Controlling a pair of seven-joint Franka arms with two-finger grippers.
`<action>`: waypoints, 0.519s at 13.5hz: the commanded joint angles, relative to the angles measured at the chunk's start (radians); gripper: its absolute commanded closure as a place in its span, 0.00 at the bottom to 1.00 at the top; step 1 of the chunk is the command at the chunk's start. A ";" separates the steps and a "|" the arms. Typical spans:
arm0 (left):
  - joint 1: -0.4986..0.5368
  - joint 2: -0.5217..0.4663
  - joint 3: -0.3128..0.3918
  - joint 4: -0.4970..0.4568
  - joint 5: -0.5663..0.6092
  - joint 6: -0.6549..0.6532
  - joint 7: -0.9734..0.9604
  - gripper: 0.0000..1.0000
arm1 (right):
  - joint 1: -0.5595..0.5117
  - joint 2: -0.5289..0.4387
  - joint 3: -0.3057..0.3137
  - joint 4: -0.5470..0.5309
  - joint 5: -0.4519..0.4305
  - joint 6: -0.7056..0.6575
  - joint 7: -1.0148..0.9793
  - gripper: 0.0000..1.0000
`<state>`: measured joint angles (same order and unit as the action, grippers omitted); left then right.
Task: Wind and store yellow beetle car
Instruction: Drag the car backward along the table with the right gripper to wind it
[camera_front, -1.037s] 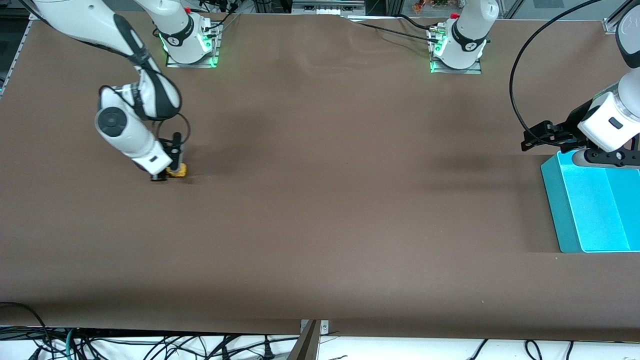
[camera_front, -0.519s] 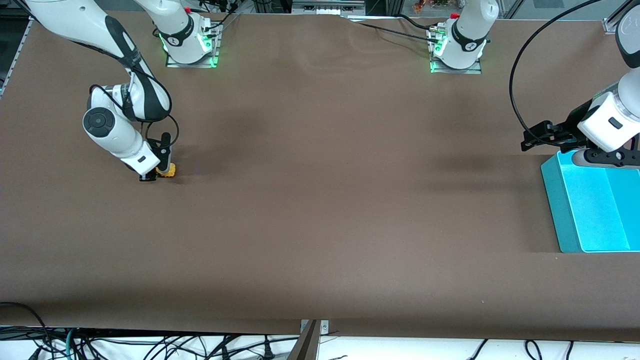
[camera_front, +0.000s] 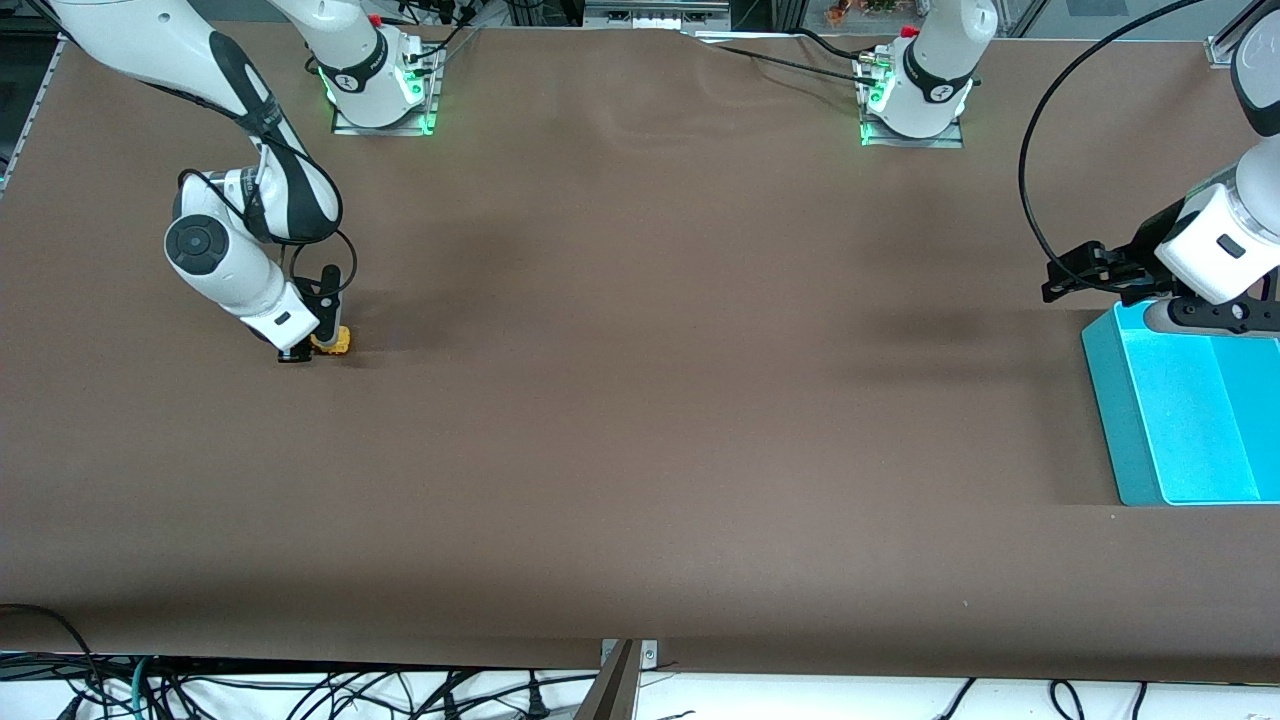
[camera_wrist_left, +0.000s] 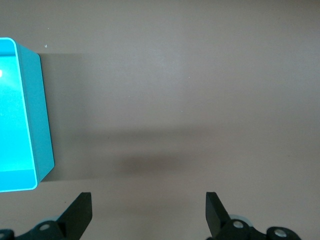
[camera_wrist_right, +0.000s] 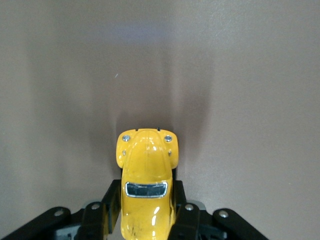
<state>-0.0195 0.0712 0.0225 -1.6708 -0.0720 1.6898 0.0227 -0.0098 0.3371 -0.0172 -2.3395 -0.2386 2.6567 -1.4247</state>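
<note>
While the yellow beetle car (camera_front: 333, 343) is clamped by the right gripper (camera_front: 316, 349) at mid-left of the frame, the left gripper (camera_front: 1085, 272) is held wide open, empty, beside the teal bin (camera_front: 1120, 440).

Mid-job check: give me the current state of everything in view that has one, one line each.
yellow beetle car: upright on the table at the right arm's end, clamped at its sides.
right end effector: shut on the yellow beetle car, down at table level.
left end effector: open, holding nothing, waiting over the table beside the bin.
teal bin: upright at the left arm's end, nothing seen inside.
</note>
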 joint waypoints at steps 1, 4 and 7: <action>-0.004 0.004 -0.001 0.017 0.031 -0.002 0.014 0.00 | -0.006 0.039 -0.020 -0.034 -0.019 -0.018 -0.007 0.00; -0.004 0.005 -0.001 0.017 0.031 -0.002 0.014 0.00 | -0.006 -0.009 -0.004 0.029 -0.014 -0.119 0.001 0.00; -0.004 0.004 -0.001 0.017 0.031 -0.002 0.014 0.00 | -0.006 -0.039 0.028 0.136 -0.011 -0.337 0.004 0.00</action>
<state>-0.0195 0.0712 0.0225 -1.6708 -0.0720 1.6898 0.0227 -0.0100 0.3298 -0.0095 -2.2557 -0.2398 2.4348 -1.4246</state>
